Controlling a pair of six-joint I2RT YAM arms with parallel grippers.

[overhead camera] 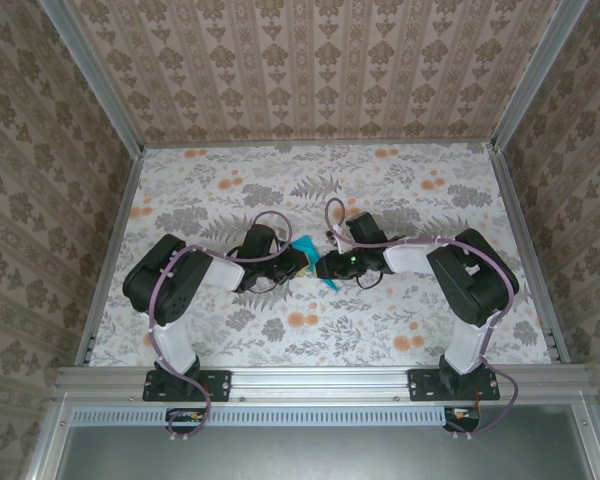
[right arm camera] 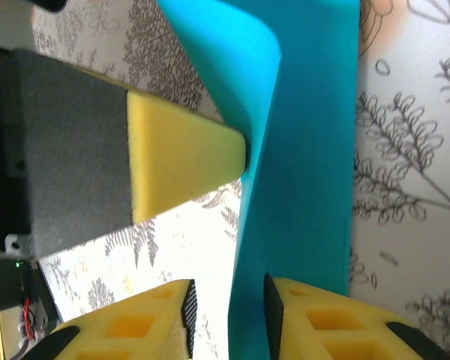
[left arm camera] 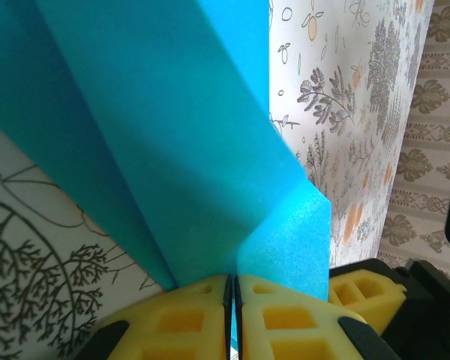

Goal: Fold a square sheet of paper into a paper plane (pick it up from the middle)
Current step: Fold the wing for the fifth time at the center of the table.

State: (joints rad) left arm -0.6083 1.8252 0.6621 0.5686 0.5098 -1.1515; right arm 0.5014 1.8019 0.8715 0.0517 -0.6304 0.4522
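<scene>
The square sheet of paper (left arm camera: 172,135) is teal-blue, creased into a folded shape, and resting on the table. My left gripper (left arm camera: 232,300) is shut on its lower edge, yellow pads pressed together with the paper between them. In the right wrist view the paper (right arm camera: 307,150) runs between the fingers of my right gripper (right arm camera: 229,307), which stands open: the sheet lies against the right pad, with a gap to the left pad. A left gripper finger (right arm camera: 180,161) touches the paper's side. From above, both grippers (overhead camera: 295,262) (overhead camera: 325,268) meet at the paper (overhead camera: 305,245) mid-table.
The floral tablecloth (overhead camera: 380,320) covers the table, with metal rails (overhead camera: 110,250) along its sides and patterned walls behind. The arms' elbows (overhead camera: 165,280) (overhead camera: 475,275) stand out to either side.
</scene>
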